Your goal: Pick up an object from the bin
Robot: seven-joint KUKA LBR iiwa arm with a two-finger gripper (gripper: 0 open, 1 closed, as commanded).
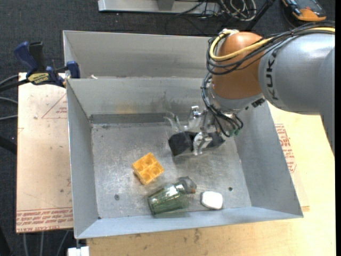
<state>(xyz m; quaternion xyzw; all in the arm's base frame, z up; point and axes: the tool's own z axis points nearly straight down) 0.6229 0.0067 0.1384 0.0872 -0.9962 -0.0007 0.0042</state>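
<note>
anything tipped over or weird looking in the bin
The clear plastic bottle with green contents lies tipped on its side near the front wall of the grey metal bin. Nothing looks spilled; the yellow waffle-patterned block and small white oval piece lie loose.

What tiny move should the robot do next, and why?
Probably nudge a little left, onto the black lump. The gripper sits right against its right side near the middle of the bin, while the orange block, green bottle and white pebble lie farther off along the front.
</note>
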